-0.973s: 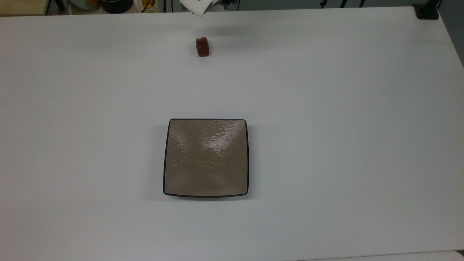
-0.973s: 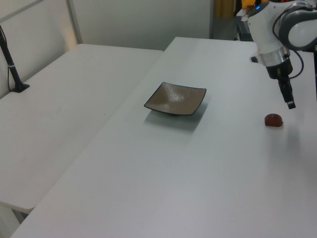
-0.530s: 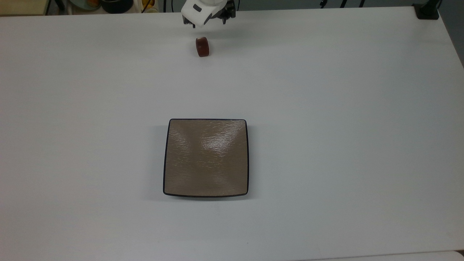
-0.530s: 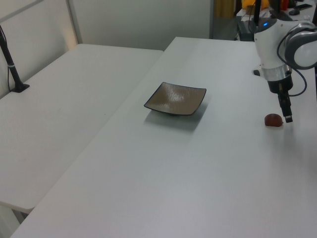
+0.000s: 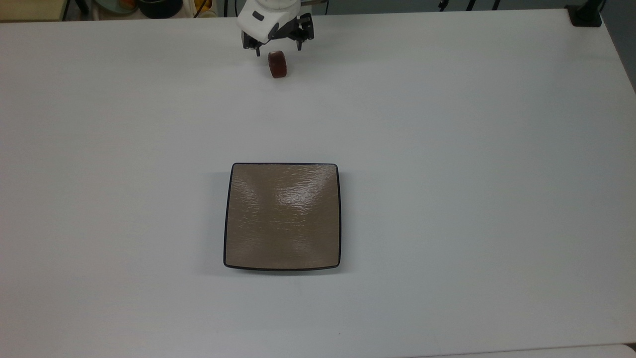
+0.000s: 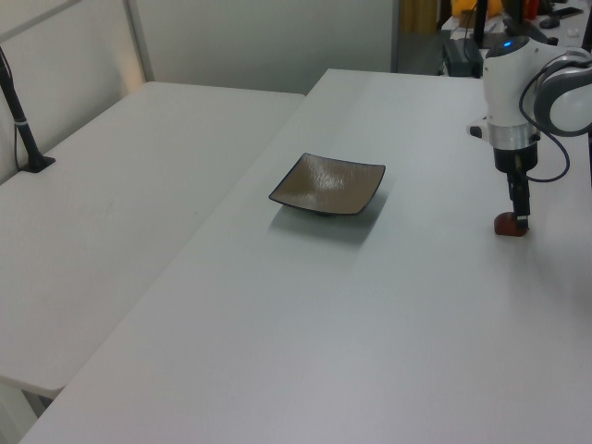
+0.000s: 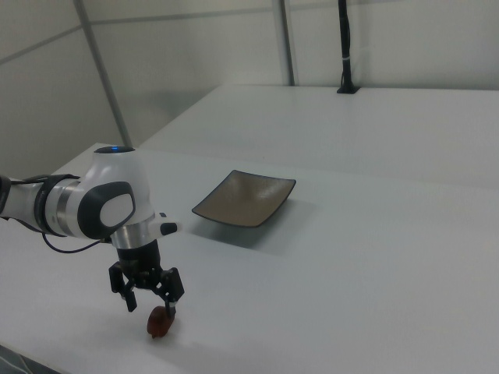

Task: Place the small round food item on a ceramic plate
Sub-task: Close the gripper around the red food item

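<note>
The small round food item [image 5: 277,64] is a reddish-brown thick disc standing on the white table near the far edge in the top view. It also lies at the left view's right [image 6: 509,225] and low in the right view [image 7: 160,323]. My gripper [image 5: 278,48] hangs open just above it, a dark finger on each side, as the right view [image 7: 150,305] shows, and touches nothing. The ceramic plate [image 5: 282,216], square, glossy tan with a dark rim, sits empty mid-table, well apart from the item [image 6: 328,183] [image 7: 244,199].
A black clamp base [image 5: 586,15] sits at the table's top-right corner in the top view. Dark bowls [image 5: 159,6] stand beyond the far edge. A second white table [image 6: 111,203] with a black post [image 6: 23,120] adjoins at the left view's left.
My gripper has come down from above and behind the food item to hang low right over it. The item and the plate have not moved.
</note>
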You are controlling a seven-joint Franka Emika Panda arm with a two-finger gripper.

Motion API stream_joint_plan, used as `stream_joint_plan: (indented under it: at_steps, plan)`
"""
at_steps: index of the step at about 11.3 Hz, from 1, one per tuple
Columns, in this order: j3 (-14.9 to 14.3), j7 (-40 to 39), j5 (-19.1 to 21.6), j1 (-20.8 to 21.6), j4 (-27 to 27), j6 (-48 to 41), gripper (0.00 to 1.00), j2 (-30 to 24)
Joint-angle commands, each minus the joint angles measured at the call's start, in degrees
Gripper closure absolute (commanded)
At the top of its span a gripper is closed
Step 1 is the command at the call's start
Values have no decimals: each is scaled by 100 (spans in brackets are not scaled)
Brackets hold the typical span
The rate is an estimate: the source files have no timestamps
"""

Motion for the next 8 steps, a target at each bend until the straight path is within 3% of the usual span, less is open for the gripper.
stream_joint_plan:
  at_steps: [1, 8]
  plan:
    - [-34, -255, -81, -61, -177, 498, 3, 77]
    - [-42, -580, -90, -78, -186, 658, 46, 201]
